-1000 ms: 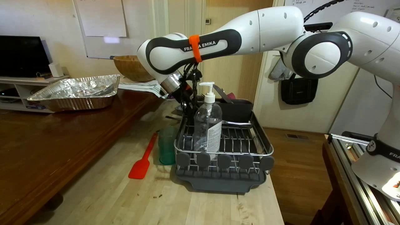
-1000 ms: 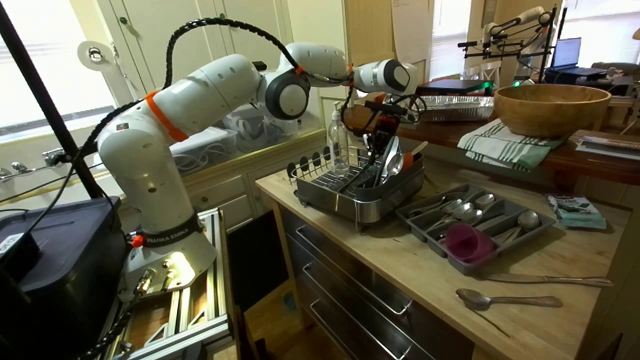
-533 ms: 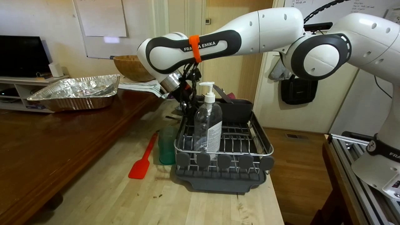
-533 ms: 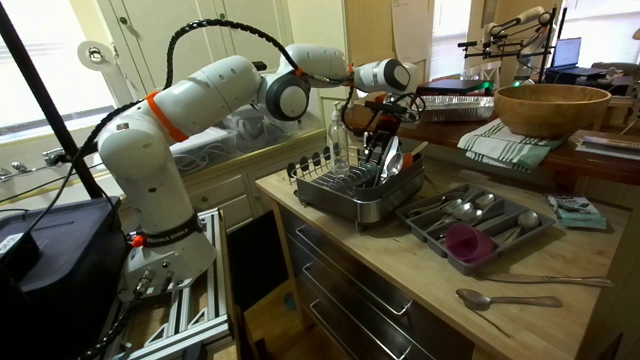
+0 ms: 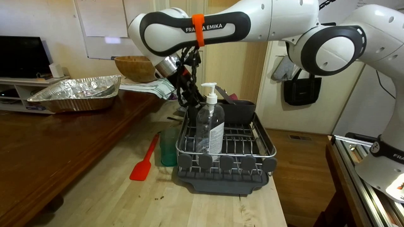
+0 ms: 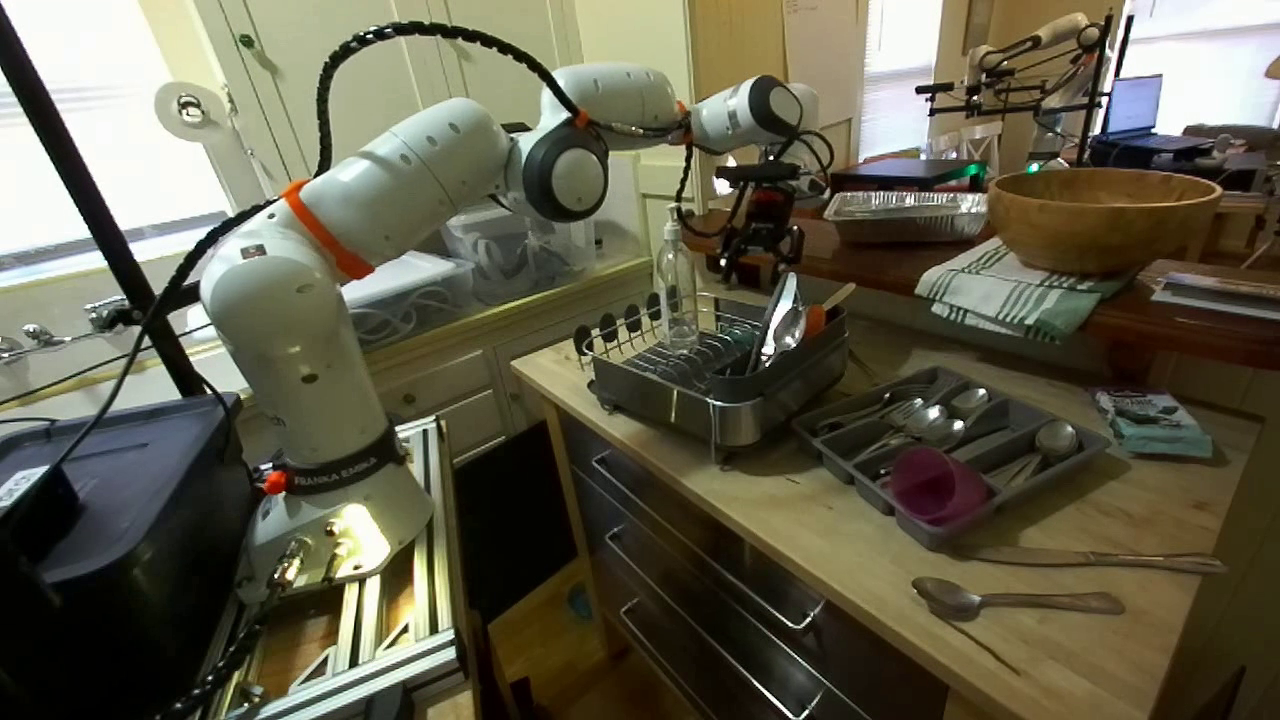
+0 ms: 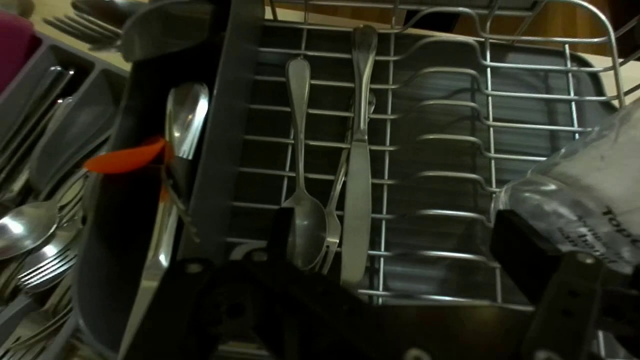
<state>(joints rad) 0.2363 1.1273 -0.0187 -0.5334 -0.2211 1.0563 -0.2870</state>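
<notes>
My gripper [image 7: 400, 235] stands wide open in the wrist view, with nothing held between its fingers. Below it a spoon [image 7: 309, 230], a fork [image 7: 334, 230] and a table knife [image 7: 357, 200] lie side by side on the wires of the dish rack [image 7: 442, 175]. One finger overlaps the spoon's bowl in that view; the opposite finger overlaps the clear pump bottle [image 7: 555, 200]. In an exterior view the gripper [image 6: 760, 262] hangs above the rack, apart from it, beside the upright bottle [image 6: 678, 290]. A dark utensil caddy [image 5: 236, 112] at the rack's end holds upright cutlery.
Beside the rack are a grey cutlery tray [image 6: 960, 440] with a magenta cup [image 6: 935, 487], a loose spoon [image 6: 1010, 600] and a knife [image 6: 1100, 560]. Across the rack lie a green cup [image 5: 169, 146] and a red spatula [image 5: 142, 168]. A wooden bowl [image 6: 1100, 220] stands higher up.
A piece of cutlery held at the gripper one second ago was let go and lies in the rack. The gripper has since opened and risen out of the rack.
</notes>
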